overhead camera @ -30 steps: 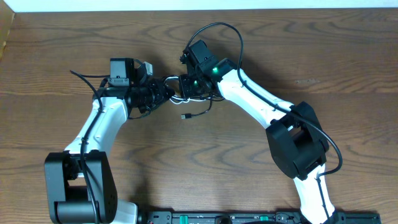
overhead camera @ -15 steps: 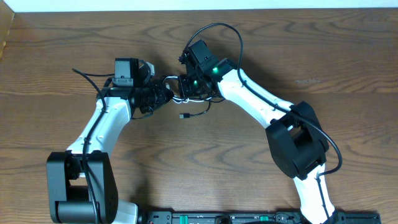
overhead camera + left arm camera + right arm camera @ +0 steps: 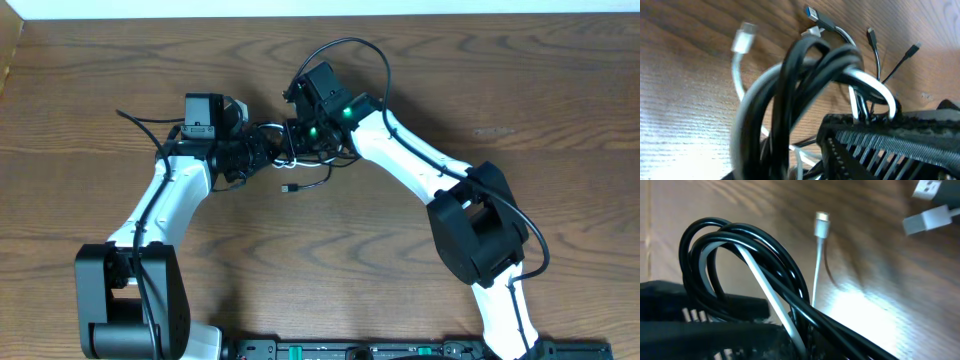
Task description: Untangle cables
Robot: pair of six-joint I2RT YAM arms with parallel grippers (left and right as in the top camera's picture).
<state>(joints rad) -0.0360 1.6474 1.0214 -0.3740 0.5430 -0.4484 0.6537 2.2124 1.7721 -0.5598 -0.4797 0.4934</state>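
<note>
1. The cables [image 3: 284,158], several black cords and one white, form a tight bundle just above the middle of the overhead frame. They are held above the wooden table [image 3: 480,80], pressed between the tips of the two arms.
2. The right gripper [image 3: 299,138] reaches the bundle from the right. Its jaws are fully closed and clamp the cables. In the right wrist view the cords rise from the dark jaws at the lower left as a tall loop [image 3: 765,250] of black strands with a white strand inside it.
3. The left gripper [image 3: 257,155] meets the bundle from the left, touching it or just beside it. The looped cords [image 3: 805,75] fill its own view close to the lens. Its jaws stand partly open, and I cannot tell whether they hold anything.
4. One black cord trails out below the bundle and ends in a small plug [image 3: 288,187] that lies on the table.
5. The left wrist view shows loose ends above the loop: a white plug [image 3: 743,40] at the upper left, a blue-tipped USB plug [image 3: 812,12] at top centre and two thin black plugs [image 3: 870,34] at the upper right.
6. In the right wrist view a white cord points up to a silver-tipped plug [image 3: 821,222] at upper centre. Two more blurred plugs [image 3: 930,220] sit in the upper right corner.
</note>
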